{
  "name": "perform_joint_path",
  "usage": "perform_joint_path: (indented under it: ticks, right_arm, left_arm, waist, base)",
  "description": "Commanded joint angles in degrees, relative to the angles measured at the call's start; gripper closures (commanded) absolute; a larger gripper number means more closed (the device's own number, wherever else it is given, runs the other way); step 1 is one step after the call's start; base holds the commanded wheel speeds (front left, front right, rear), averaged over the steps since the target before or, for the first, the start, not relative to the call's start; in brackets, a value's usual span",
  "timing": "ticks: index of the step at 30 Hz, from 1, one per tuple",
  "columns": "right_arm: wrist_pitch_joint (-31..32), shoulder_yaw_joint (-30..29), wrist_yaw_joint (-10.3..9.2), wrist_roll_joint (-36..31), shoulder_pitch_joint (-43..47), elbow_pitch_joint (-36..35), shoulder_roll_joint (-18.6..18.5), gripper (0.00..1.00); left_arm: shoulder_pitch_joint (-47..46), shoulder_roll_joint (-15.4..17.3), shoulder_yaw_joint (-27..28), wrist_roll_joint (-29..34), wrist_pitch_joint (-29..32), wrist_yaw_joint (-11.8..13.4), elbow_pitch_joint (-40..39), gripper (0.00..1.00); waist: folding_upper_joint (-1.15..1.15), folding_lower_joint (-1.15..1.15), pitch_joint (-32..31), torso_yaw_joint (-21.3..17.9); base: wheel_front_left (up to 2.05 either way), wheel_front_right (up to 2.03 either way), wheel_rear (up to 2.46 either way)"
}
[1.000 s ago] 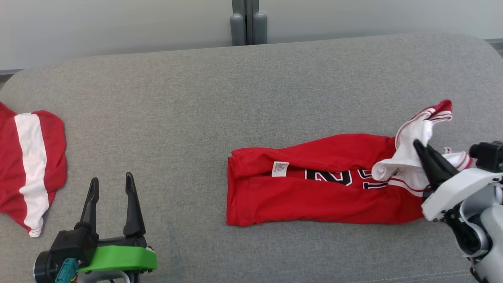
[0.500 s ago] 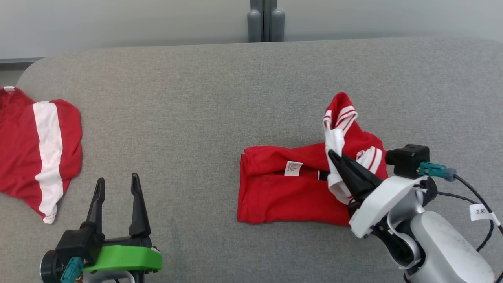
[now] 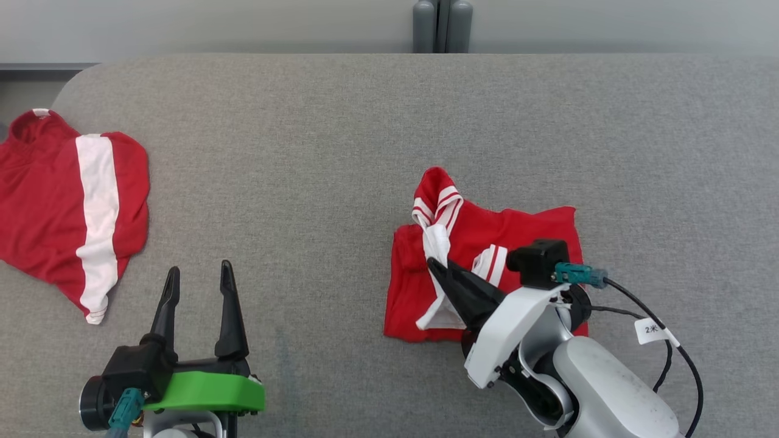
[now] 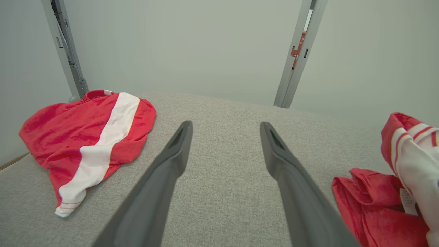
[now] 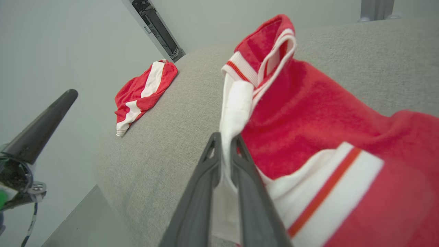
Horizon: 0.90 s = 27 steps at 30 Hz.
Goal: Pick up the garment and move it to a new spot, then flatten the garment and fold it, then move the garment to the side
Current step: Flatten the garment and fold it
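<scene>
In the head view, the right gripper [image 3: 434,263] has its two fingers pressed together on a white-trimmed edge of the red garment [image 3: 529,234], which lies right of centre on the grey cushion [image 3: 304,152]. A second ago the garment stretched out as a long band, with the held end far to the robot's right. That end has now been carried across over the left half, so the cloth sits doubled (the camera has swung too, so the shift of the background is no move of the things). The fold looks nearly laid, and letting go and the move to the side remain. The left gripper [image 3: 199,269] waits at lower left, fingers spread and empty, near a second red-and-white shirt [image 3: 61,201].

In the left wrist view, the spread fingers hang over bare cushion, with the shirt [image 4: 85,137] on one side and the garment [image 4: 377,202] at the other edge.

In the right wrist view, a white strip of the garment [image 5: 308,113] is pinched between the fingers, and a trimmed opening stands up beyond the tips.
</scene>
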Motion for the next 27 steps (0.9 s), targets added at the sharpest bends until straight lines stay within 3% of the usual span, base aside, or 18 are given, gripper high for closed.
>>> perform_joint_path:
  ticks: [1,2,9,20,27]
  right_arm:
    - [-0.9,0.3,-0.03,-0.3,-1.1,0.7,0.1,0.25]
    - [-1.3,0.6,-0.03,-0.3,-1.2,1.1,0.3,0.00]
    - [-7.7,-2.2,-0.03,-0.4,-3.2,0.5,-2.4,0.00]
    - [-14.7,-15.9,-0.03,-1.6,1.2,-0.9,-11.1,0.00]
    - [-16.0,-20.2,-0.03,-2.3,6.6,-1.9,-12.0,0.00]
  left_arm:
    - [-1.1,0.1,-0.1,-0.7,0.0,0.3,0.1,0.00]
    - [-1.1,0.1,-0.2,-0.8,0.0,0.3,0.1,0.00]
    - [-0.2,0.1,0.5,-0.5,0.0,0.3,0.3,0.00]
    - [0.7,0.1,1.2,0.3,0.0,0.0,0.0,0.00]
    - [0.8,0.1,1.3,0.5,0.0,-0.2,-0.1,0.00]
  waist:
    - [0.00,0.00,0.2,0.3]
    - [0.00,0.00,0.2,0.3]
    - [0.00,0.00,-0.8,-0.6]
    - [0.00,0.00,-1.9,-2.9]
    - [0.00,0.00,-2.0,-3.8]
  base:
    - [0.00,0.00,0.00]
    - [0.00,0.00,0.00]
    - [0.00,0.00,0.00]
    - [0.00,0.00,0.00]
    - [0.00,0.00,0.00]
